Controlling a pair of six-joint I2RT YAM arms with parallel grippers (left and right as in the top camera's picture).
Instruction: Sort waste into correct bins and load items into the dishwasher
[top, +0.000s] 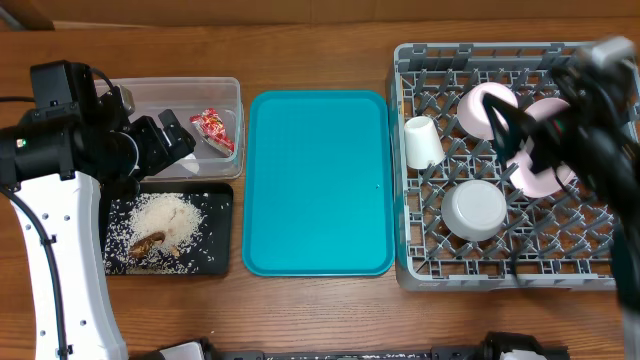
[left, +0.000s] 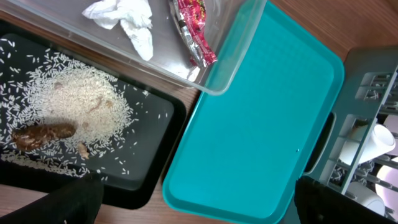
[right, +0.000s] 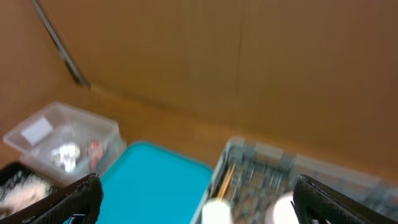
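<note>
Wide open, empty: left gripper (top: 176, 140) beside the red wrapper (top: 214, 130) in the clear tub (top: 180, 84), right gripper (top: 520, 138) over the dish rack (top: 420, 60)

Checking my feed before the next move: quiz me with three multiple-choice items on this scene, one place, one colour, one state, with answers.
1. The small crinkled red snack wrapper lies: A on the large teal plastic serving tray; B in the clear plastic rectangular tub; C on the loose white rice.
2. The shallow flat rectangular tray under that rice is: A black; B yellow; C pink.
3. The teal tray is: A bare; B holding the wrapper; C covered in rice.
Answers: B, it shows inside the tub's clear walls; A, black shows round the rice; A, nothing rests on it.
</note>
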